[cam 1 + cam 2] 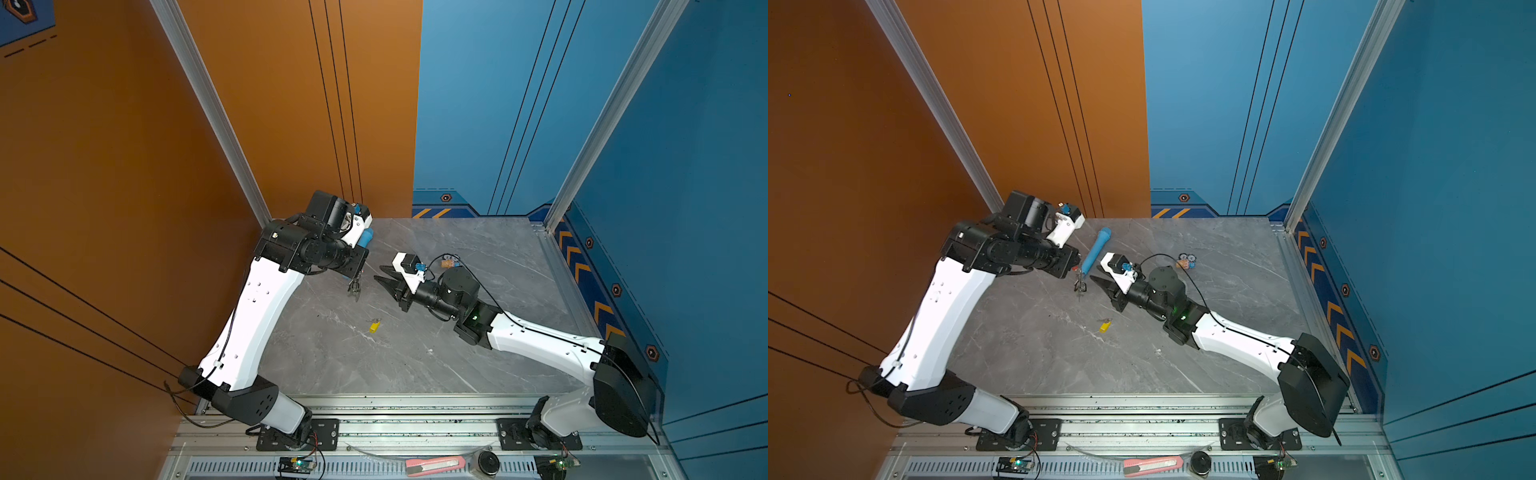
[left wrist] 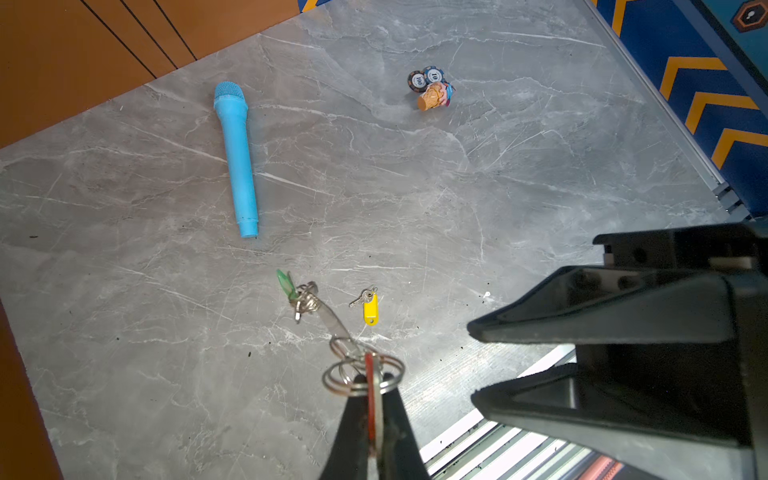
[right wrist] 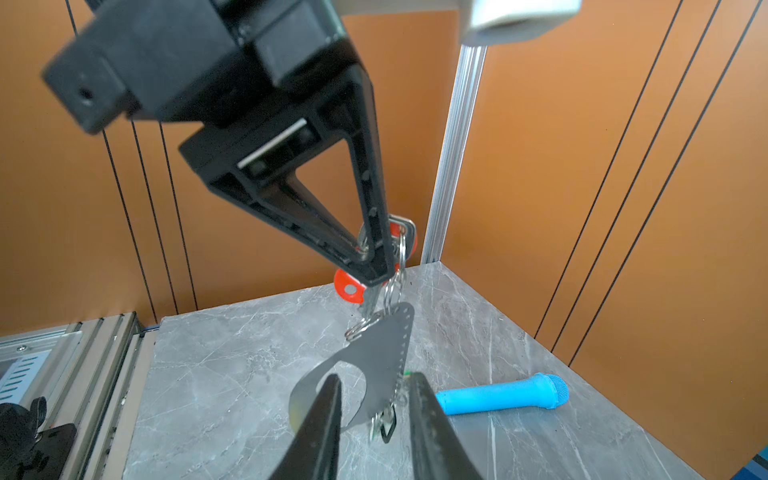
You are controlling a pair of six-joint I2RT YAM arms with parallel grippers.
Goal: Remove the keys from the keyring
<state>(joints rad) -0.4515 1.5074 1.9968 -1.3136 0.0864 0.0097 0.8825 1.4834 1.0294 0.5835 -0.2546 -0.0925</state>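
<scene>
A grey marble table (image 1: 457,340) sits between an orange wall (image 1: 124,166) and a blue wall (image 1: 498,104). The left claw (image 2: 374,395) pinches the red key (image 3: 347,286), and the keyring (image 3: 390,345) hangs under it. The right claw (image 3: 374,376) is open near the keyring. A yellow key (image 2: 370,309) lies loose on the table. The green tag (image 2: 285,282) is hard to make out.

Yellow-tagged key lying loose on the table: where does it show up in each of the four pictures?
Top view: yellow-tagged key lies on the table, below centre.
Top view: same spot, slightly left of centre.
Left wrist: lower middle, beside the keyring.
Right wrist: not in it.
Shared landmark: the keyring hanging from the left claw, in all four.
</scene>
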